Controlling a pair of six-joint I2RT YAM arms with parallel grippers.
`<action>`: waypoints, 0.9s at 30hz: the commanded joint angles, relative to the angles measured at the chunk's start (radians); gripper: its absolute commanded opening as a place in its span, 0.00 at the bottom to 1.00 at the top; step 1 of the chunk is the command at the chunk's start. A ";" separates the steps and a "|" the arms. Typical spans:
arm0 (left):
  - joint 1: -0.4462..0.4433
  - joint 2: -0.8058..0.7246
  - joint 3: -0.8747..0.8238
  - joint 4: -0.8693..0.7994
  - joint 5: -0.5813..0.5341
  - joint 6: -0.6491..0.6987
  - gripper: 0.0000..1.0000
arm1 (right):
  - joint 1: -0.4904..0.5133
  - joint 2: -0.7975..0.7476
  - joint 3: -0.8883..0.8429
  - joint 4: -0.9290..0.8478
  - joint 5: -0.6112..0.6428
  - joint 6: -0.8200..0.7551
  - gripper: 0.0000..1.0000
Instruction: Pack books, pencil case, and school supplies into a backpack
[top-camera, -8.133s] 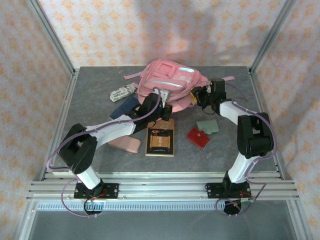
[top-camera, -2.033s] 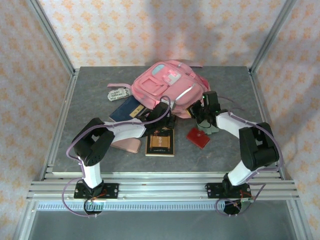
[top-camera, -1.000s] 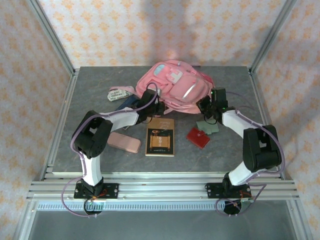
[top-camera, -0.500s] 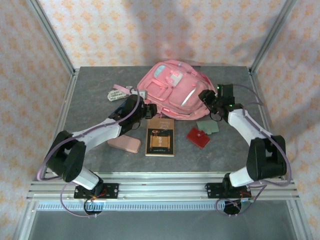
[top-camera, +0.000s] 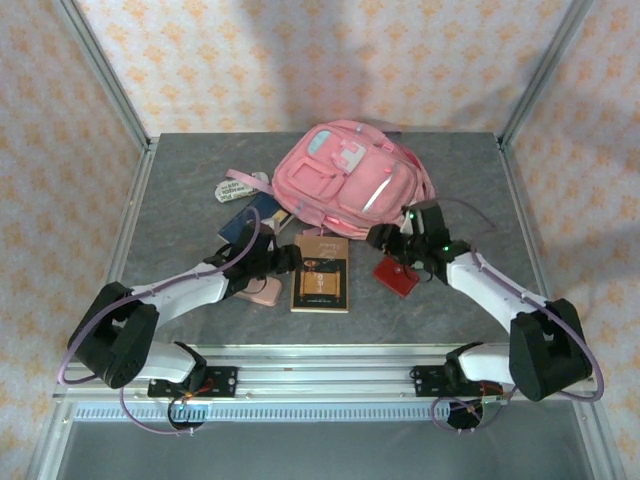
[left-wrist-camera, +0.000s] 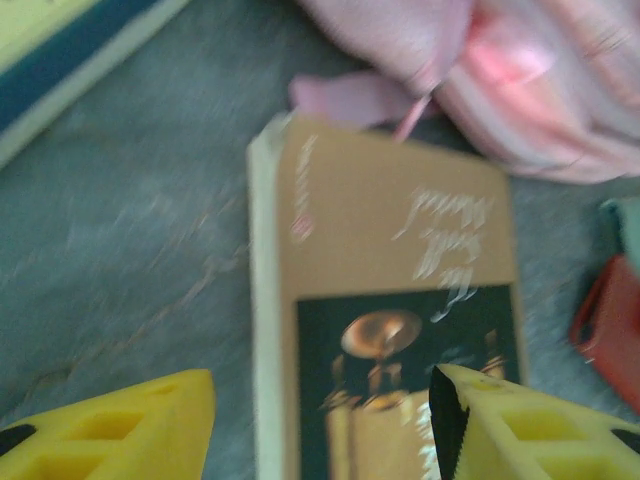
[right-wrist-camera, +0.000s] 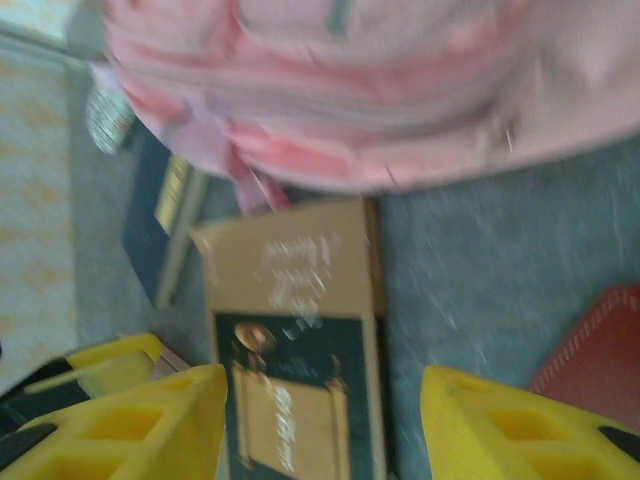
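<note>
The top external camera sits high behind the arm bases (top-camera: 190, 380), looking down across the whole grey table (top-camera: 180, 190) to the patterned back wall (top-camera: 300, 60); the left wrist camera hangs very close over the brown book (left-wrist-camera: 400, 330), the left gripper (left-wrist-camera: 320, 390) framing its lower edge; the right wrist camera stands slightly farther back, facing the pink backpack (right-wrist-camera: 400, 90); all three share that book and the backpack's near edge.
</note>
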 joint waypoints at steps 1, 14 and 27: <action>-0.014 0.024 -0.012 -0.001 0.010 -0.065 0.59 | 0.036 0.024 -0.048 0.071 -0.015 0.027 0.52; -0.058 0.228 0.075 -0.029 0.010 -0.024 0.45 | 0.172 0.211 -0.044 0.198 0.031 0.097 0.51; -0.103 0.299 0.070 0.006 0.060 -0.034 0.14 | 0.236 0.367 -0.025 0.358 -0.060 0.148 0.45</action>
